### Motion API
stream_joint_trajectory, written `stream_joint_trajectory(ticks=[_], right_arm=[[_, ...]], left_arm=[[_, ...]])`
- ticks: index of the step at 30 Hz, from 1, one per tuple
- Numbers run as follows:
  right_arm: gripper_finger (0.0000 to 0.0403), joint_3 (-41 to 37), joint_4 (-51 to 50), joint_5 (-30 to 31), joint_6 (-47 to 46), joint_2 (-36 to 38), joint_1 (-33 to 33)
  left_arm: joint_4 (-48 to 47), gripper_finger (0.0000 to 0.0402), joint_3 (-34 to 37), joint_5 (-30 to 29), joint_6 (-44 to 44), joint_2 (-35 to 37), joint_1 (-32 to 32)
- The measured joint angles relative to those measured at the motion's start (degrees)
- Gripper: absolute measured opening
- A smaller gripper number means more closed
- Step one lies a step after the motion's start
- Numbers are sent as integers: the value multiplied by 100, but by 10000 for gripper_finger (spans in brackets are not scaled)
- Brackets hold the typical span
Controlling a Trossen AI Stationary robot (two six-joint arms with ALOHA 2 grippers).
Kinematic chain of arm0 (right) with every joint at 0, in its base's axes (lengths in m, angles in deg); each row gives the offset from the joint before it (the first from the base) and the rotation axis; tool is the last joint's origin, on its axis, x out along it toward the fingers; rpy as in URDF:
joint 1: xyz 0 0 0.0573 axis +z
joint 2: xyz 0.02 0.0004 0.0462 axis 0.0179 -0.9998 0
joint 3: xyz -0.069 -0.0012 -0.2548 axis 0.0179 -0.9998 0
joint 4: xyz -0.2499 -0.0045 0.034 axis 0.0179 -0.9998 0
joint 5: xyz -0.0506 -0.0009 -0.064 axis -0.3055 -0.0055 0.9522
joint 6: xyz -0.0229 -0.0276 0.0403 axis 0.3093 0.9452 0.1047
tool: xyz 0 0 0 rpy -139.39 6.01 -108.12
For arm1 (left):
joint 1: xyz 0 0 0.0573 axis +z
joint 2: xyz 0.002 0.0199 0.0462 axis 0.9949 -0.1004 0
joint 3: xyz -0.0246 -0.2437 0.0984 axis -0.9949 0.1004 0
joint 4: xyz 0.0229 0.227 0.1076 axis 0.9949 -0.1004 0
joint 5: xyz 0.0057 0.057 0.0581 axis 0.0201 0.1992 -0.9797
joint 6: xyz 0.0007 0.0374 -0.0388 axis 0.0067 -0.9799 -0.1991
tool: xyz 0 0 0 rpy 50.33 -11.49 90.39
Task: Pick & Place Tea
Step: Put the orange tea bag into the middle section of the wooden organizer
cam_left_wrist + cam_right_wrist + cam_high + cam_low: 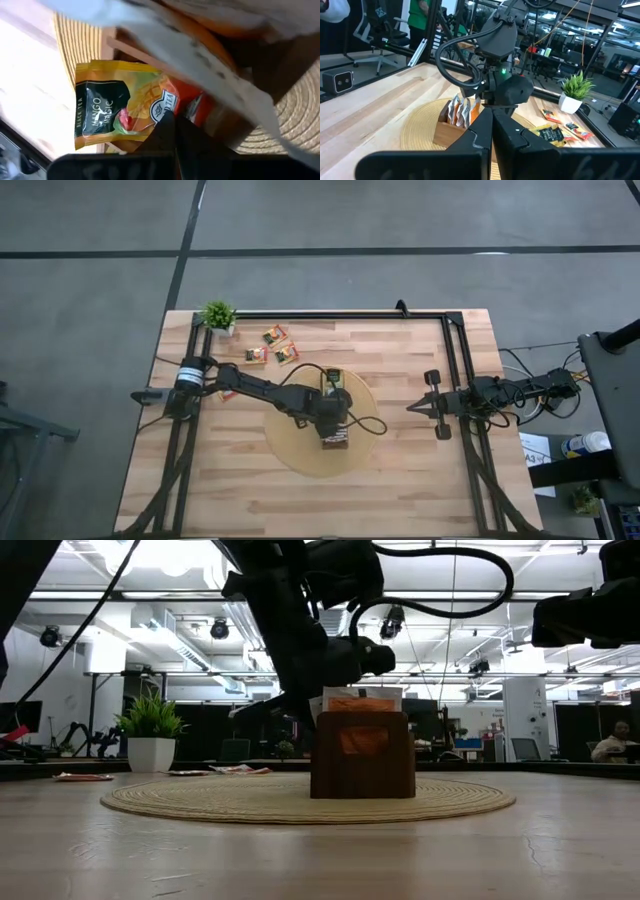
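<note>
My left gripper (335, 392) hangs over the far end of the long brown box (337, 412), which stands on the round woven disc (295, 448). It is shut on a yellow and dark green tea sachet (112, 112). Several more sachets stand upright in the box (461, 111). Three loose sachets (275, 345) lie flat on the table near the potted plant (218, 315). In the low view the box (362, 755) hides the left fingertips. My right gripper (415, 408) waits shut at the table's right side. My left gripper pinches the yellow and dark green sachet between its two fingers at one edge (159, 111), beside the round emblem. The fingers come from above, pointing down. The sachet sits at the far end of the box (335, 380); whether it rests on the box I cannot tell.
The potted plant (152, 735) stands at the table's far left corner. A black frame rail (330, 317) runs along the far edge and down both sides. Bare wood lies between the disc and the right arm. People and office furniture (420, 25) show beyond the table.
</note>
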Motion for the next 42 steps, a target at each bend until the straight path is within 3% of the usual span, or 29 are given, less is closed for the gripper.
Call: stream_joint_trajectory(ticks=[8,15,18,21,26,34,42], right_arm=[[8,0,0,-1,0,0,0],[9,0,0,0,0,0,0],[9,0,0,-2,0,0,0],[9,0,-1,-2,0,0,0],[8,0,0,0,0,-9,0],[9,0,-1,-2,0,0,2],[8,0,0,-1,0,0,2]], left_arm=[[3,5,-61,129,85,0,-58],[-46,87,-67,320,146,69,-94],[-55,129,-67,33,386,142,-118],[-64,158,-71,-623,605,239,-159],[-473,171,-76,-1119,815,456,-192],[-1101,172,-82,-1529,2548,1153,-171],[-1754,172,74,-1523,5694,2129,96]])
